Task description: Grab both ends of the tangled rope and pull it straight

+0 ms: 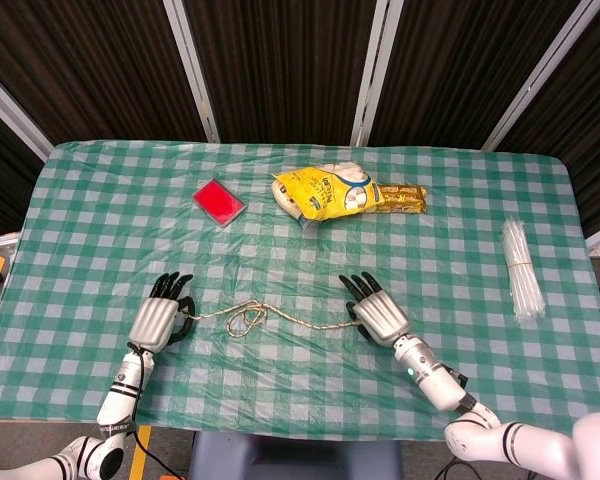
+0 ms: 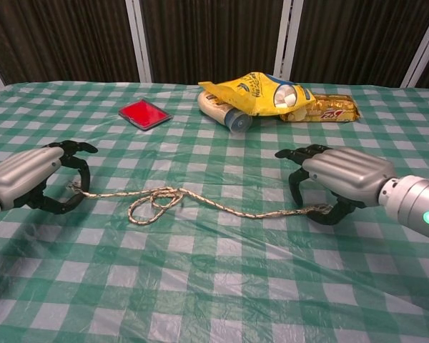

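While both hands' fingers seemingly pinch its frayed ends, the rope [image 2: 200,202] lies slack, loosely knotted.

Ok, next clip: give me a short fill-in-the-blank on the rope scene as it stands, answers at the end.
1. The rope lies on a green-and-white ____ tablecloth.
2. The knotted loops sit nearer the ____ hand than the other hand.
3. The flat red object lies to the ____ of the yellow bag in both views.
4. The bundle of clear sticks shows only in the ____ view.

Missing words: checked; left; left; head
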